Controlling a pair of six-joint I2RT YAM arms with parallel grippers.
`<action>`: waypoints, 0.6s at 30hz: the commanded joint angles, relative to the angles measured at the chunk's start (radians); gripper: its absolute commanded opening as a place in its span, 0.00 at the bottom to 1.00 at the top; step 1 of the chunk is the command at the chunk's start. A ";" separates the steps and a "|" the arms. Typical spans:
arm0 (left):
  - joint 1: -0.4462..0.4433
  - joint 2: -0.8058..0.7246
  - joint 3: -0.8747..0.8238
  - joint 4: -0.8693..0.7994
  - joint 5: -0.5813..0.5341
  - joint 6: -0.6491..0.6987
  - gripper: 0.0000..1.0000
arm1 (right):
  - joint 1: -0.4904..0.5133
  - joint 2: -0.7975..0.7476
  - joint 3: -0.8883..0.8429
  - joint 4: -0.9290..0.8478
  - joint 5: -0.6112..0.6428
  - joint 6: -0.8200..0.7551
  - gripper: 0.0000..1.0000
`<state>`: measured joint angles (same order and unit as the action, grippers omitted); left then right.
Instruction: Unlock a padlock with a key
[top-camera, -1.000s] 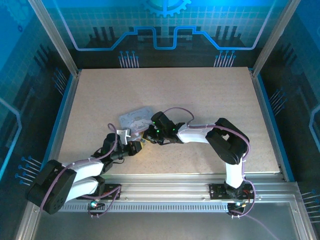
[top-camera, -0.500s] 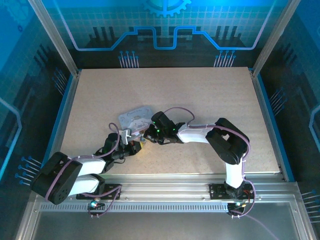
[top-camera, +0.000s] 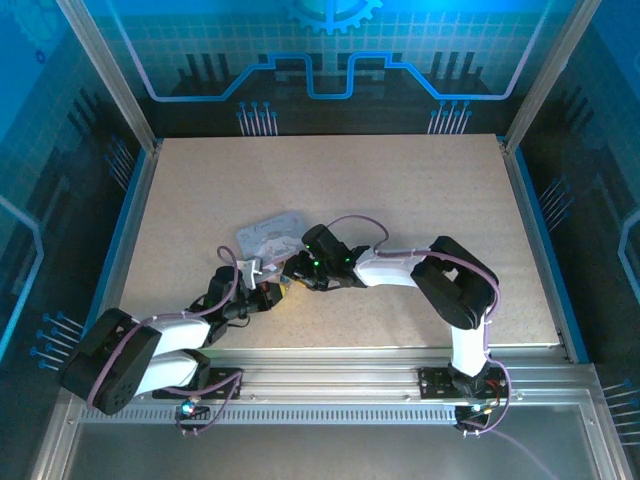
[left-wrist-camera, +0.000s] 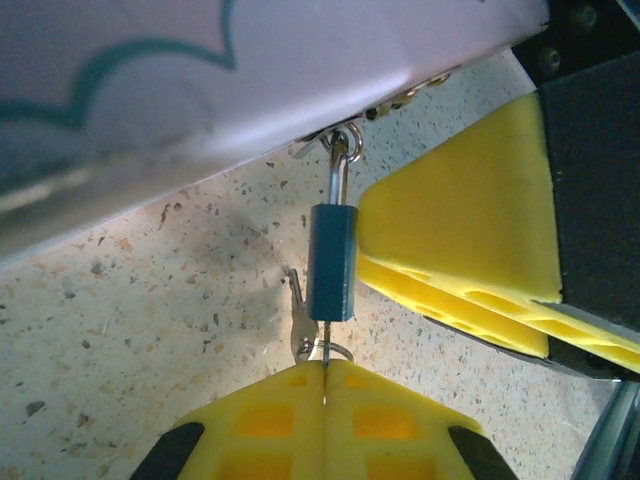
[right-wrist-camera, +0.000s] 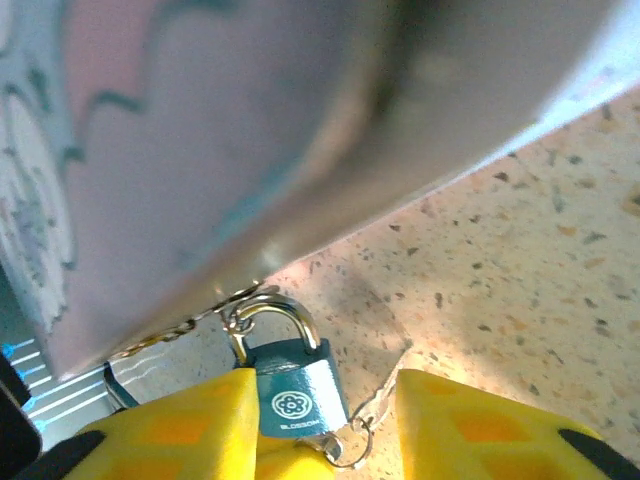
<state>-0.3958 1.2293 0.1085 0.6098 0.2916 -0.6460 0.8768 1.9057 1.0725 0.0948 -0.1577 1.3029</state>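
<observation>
Two-handed job. Twist key gently with left gripper, clamped shut on it; first close right gripper, jaws apart and empty, onto padlock body.

Padlock teal-blue, white emblem; fingers yellow; tin pale lilac, teal outline.

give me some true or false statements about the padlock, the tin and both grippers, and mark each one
1. The shackle of the padlock is hooked through the clasp of the tin. True.
2. The left gripper is wide open. False: its fingers are pressed together on the key just below the padlock.
3. The right gripper has its jaws open, with one finger on each side of the padlock. True.
4. The padlock lies far from the tin. False: it sits right at the tin's edge.
</observation>
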 joint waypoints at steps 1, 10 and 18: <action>-0.004 -0.025 -0.002 -0.002 0.001 0.033 0.00 | 0.020 -0.011 0.043 -0.096 0.023 -0.046 0.43; -0.004 -0.073 0.002 -0.045 0.011 0.053 0.00 | 0.034 0.019 0.116 -0.184 0.019 -0.099 0.48; -0.004 -0.061 0.003 -0.033 0.033 0.055 0.00 | 0.042 0.060 0.152 -0.161 -0.031 -0.106 0.49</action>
<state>-0.3958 1.1740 0.1085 0.5648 0.2932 -0.6220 0.9024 1.9312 1.1957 -0.0444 -0.1501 1.2129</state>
